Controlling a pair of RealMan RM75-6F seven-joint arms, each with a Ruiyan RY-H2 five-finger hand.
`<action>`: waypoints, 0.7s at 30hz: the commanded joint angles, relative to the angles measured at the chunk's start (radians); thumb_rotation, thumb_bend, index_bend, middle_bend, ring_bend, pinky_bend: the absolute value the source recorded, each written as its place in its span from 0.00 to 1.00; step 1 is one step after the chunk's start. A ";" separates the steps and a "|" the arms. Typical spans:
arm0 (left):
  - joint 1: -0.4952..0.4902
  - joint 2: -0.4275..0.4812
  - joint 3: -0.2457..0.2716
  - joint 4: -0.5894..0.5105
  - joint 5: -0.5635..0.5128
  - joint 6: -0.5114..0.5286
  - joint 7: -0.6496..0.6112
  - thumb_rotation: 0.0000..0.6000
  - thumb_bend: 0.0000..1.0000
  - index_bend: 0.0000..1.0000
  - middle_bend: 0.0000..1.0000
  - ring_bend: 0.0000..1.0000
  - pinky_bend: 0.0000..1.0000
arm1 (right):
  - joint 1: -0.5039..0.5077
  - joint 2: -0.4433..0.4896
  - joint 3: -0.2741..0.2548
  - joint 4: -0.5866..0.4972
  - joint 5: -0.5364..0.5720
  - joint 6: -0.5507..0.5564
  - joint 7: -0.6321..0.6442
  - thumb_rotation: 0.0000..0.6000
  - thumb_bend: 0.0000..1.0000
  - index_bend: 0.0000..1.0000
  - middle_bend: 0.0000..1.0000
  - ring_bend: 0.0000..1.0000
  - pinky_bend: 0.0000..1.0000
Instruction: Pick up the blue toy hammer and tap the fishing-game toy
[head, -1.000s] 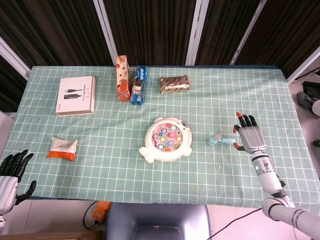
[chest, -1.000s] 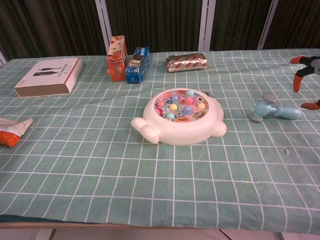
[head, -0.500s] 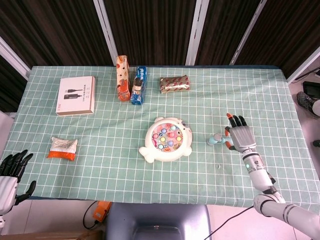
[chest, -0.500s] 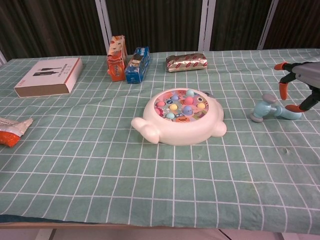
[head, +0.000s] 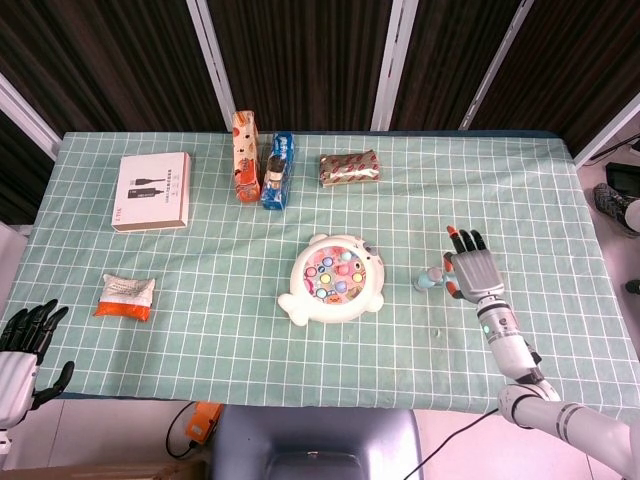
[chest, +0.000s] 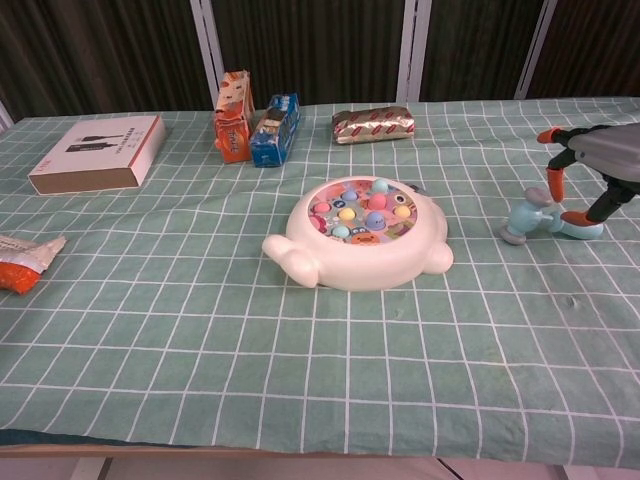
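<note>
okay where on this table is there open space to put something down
Bare cloth runs along the near edge in front of the fishing-game toy, and across the stretch between the white box, the orange packet and the toy. The far right corner is free too. It is crowded where the right hand hovers over the blue toy hammer.

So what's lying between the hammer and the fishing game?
Nothing: only bare tablecloth separates the hammer from the fishing game, clear in both views.

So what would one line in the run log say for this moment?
stage: reaching | right hand: open, above blue toy hammer | hammer: on table | left hand: idle
</note>
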 joint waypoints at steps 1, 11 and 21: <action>0.002 0.001 0.000 0.001 0.001 0.004 -0.005 1.00 0.40 0.00 0.00 0.00 0.03 | 0.011 0.008 -0.005 -0.028 0.027 -0.005 -0.053 1.00 0.48 0.62 0.00 0.00 0.00; 0.005 0.003 0.002 0.006 0.010 0.012 -0.014 1.00 0.40 0.00 0.00 0.00 0.03 | 0.032 0.004 -0.017 -0.059 0.092 0.000 -0.135 1.00 0.48 0.62 0.00 0.00 0.00; 0.007 0.004 0.002 0.008 0.011 0.015 -0.020 1.00 0.40 0.00 0.00 0.00 0.03 | 0.049 -0.004 -0.026 -0.062 0.137 0.003 -0.172 1.00 0.49 0.62 0.00 0.00 0.00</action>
